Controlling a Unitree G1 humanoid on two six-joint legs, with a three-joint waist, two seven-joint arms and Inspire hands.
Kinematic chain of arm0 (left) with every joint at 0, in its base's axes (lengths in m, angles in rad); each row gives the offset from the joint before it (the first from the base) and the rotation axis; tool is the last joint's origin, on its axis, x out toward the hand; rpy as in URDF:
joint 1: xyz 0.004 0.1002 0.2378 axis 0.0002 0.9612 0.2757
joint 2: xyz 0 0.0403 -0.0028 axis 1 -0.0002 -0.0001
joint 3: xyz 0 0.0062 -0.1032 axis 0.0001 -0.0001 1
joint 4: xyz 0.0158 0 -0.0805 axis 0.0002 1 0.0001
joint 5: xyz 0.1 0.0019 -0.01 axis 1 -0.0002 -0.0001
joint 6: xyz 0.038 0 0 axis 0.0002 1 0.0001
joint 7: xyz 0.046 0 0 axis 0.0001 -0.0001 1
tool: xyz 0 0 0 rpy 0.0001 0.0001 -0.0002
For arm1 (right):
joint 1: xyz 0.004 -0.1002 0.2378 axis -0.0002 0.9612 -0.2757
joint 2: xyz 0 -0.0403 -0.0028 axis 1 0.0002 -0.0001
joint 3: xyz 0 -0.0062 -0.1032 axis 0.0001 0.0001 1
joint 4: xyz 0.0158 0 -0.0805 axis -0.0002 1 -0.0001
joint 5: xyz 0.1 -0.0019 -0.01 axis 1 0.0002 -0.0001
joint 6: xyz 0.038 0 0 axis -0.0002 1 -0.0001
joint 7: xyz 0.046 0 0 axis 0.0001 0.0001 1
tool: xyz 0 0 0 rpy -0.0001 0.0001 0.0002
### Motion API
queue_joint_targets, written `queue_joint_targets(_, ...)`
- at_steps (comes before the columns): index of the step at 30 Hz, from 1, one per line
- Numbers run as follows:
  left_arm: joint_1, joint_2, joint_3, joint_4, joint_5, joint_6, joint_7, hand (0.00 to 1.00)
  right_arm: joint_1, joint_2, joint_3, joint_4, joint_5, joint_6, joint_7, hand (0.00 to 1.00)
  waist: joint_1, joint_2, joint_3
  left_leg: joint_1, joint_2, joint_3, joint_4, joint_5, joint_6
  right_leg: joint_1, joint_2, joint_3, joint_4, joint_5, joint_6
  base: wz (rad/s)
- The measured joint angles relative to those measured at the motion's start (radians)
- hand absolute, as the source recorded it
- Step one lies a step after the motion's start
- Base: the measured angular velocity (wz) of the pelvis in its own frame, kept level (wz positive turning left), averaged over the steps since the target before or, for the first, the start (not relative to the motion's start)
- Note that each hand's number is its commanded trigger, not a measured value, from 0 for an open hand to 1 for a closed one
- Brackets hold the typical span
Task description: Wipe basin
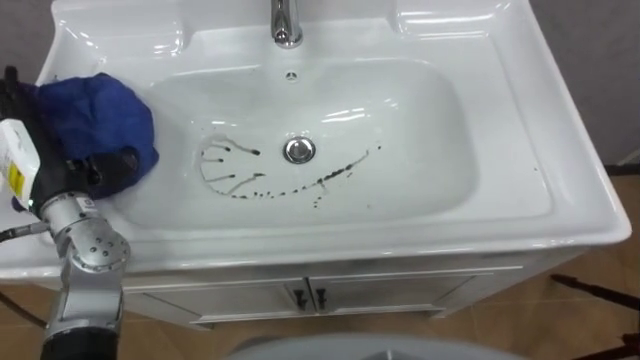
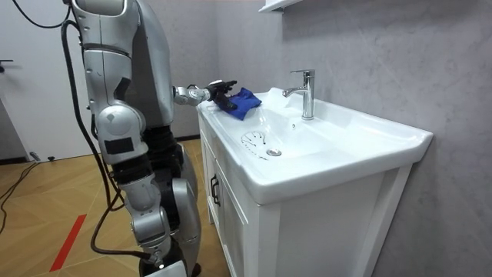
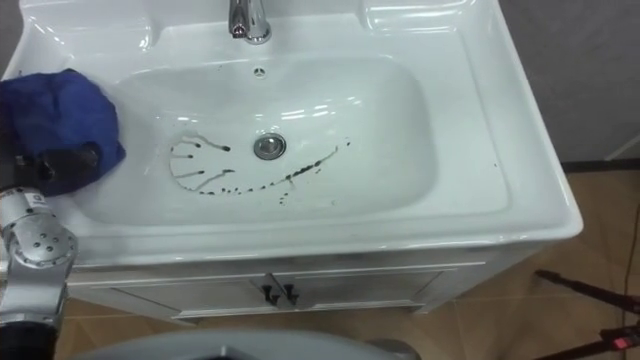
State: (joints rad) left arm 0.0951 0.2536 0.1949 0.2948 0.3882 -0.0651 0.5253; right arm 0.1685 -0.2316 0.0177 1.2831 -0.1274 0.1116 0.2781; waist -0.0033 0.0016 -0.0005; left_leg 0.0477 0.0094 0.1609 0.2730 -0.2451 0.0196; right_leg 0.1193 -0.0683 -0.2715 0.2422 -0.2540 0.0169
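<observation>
one blue cloth, bunched under my left hand, dark fingers stretched open over it, parked on the left rim of the basin, i judge ready for a first pass. several dark marks ring the drain, unwiped. tap cut off at top; my fingertips show above the cloth.

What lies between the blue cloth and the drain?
Next to the cloth the basin slope is bare; nearer the drain, dark streaks lie on its floor, clear in both eye views.
</observation>
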Motion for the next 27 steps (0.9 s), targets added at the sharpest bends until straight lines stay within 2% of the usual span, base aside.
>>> queue_joint_targets(2,-0.019,0.000,0.000,0.000,0.063,0.022,-0.010,0.00,0.014,0.000,-0.001,-0.002,-0.001,0.000,-0.001,0.00,-0.002,-0.001,0.0002,-0.002,0.002,-0.003,0.001,0.000,0.000,-0.001,0.000,0.000,-0.002,0.000,0.000,0.00)
queue_joint_targets(4,-0.024,0.000,0.000,0.000,0.086,0.024,-0.010,0.00,0.020,-0.001,-0.002,-0.002,0.000,0.001,-0.001,0.00,-0.009,0.001,0.0003,-0.001,0.002,-0.003,0.000,0.000,0.000,-0.001,0.000,0.006,-0.002,0.000,0.000,0.00)
queue_joint_targets(7,-0.024,0.000,0.000,0.000,0.086,0.026,-0.010,0.00,0.023,0.000,-0.002,-0.002,0.000,0.000,-0.002,0.00,-0.022,0.010,-0.0002,-0.001,0.001,0.002,-0.001,0.000,0.000,-0.006,0.002,0.022,0.000,0.001,0.000,-0.07)
queue_joint_targets(13,-0.041,0.000,0.000,0.000,0.089,0.026,-0.009,0.00,0.022,-0.001,-0.005,0.000,-0.001,0.000,-0.001,0.00,-0.048,0.022,0.0004,-0.005,0.000,0.004,-0.005,0.000,0.000,-0.020,0.001,0.025,0.014,0.001,-0.001,-0.02)
queue_joint_targets(18,-0.046,0.000,0.000,0.019,0.128,0.028,-0.010,0.00,0.024,-0.001,-0.010,0.000,0.000,0.003,0.002,0.00,-0.049,0.017,0.0029,-0.003,0.001,0.015,-0.006,0.000,0.000,-0.023,0.002,0.035,0.016,0.001,-0.001,-0.07)
queue_joint_targets(22,-0.046,0.000,0.000,0.045,0.156,0.049,-0.011,0.00,0.024,-0.001,-0.010,0.001,-0.006,0.015,0.006,0.00,-0.043,0.005,0.0043,-0.004,0.001,0.018,-0.008,0.000,0.000,-0.029,0.003,0.040,0.017,0.001,-0.001,-0.03)
queue_joint_targets(27,-0.046,0.001,0.000,0.139,0.164,0.061,-0.009,0.00,0.019,0.000,-0.007,0.002,-0.007,0.020,0.005,0.00,-0.041,-0.010,0.0030,0.017,0.001,0.025,-0.018,0.001,-0.001,-0.014,0.005,0.048,0.013,0.001,-0.001,-0.05)
